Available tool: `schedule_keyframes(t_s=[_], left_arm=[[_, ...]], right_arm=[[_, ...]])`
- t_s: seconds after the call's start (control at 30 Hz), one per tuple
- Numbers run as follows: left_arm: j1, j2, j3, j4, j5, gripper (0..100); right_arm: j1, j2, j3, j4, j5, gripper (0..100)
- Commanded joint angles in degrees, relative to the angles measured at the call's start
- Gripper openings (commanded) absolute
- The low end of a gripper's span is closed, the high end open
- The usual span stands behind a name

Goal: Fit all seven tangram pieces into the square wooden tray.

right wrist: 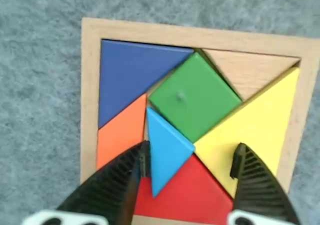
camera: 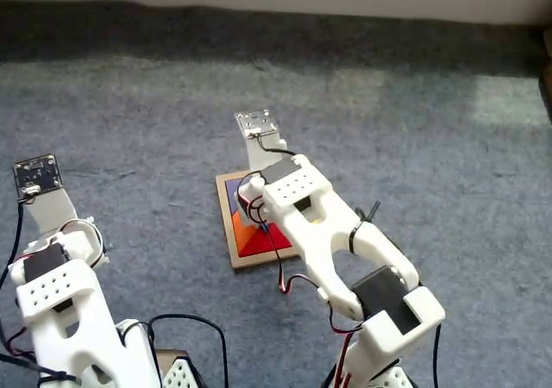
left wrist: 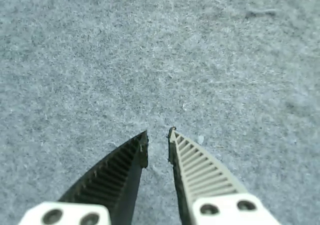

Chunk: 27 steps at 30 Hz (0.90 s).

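The square wooden tray [right wrist: 90, 85] lies on grey carpet and holds a blue triangle [right wrist: 130, 75], a green square [right wrist: 195, 97], an orange piece [right wrist: 120, 132], a red triangle [right wrist: 190, 190] and a yellow triangle [right wrist: 255, 125]. A light blue triangle [right wrist: 165, 152] lies slightly askew among them. A bare triangular patch of wood [right wrist: 250, 67] shows at one corner. My right gripper [right wrist: 192, 146] hangs open just above the tray, with the light blue triangle between its fingers, close to one finger [right wrist: 132, 172]. My left gripper [left wrist: 158, 134] hovers over bare carpet, its tips a narrow gap apart.
In the high view the tray [camera: 226, 224] sits mid-table, mostly under the right arm [camera: 328, 233]. The left arm [camera: 60, 276] stands at the near left, well away from it. Grey carpet [camera: 414, 129] spreads around on all sides.
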Motion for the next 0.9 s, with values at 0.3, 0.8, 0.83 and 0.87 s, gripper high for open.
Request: schedule_keyframes(t_s=[0.3,0.8,0.83,0.87], left_arm=[[-0.1,-0.6,-0.4,-1.0,0.4,9],[0.0,-0.6,-0.4,-1.0,0.4,9],[0.0,-0.6,-0.4,-1.0,0.4,9],[0.0,-0.6,-0.4,-1.0,0.4,9]], right_arm=[[3.2,-11.9,-2.4,0.6,11.1,1.6],[0.9,1.9,-3.7,0.4,14.8,1.6],[1.0,1.7,-3.8,0.3,14.8,1.6],[1.3,1.3,-3.8,0.3,14.8,1.6]])
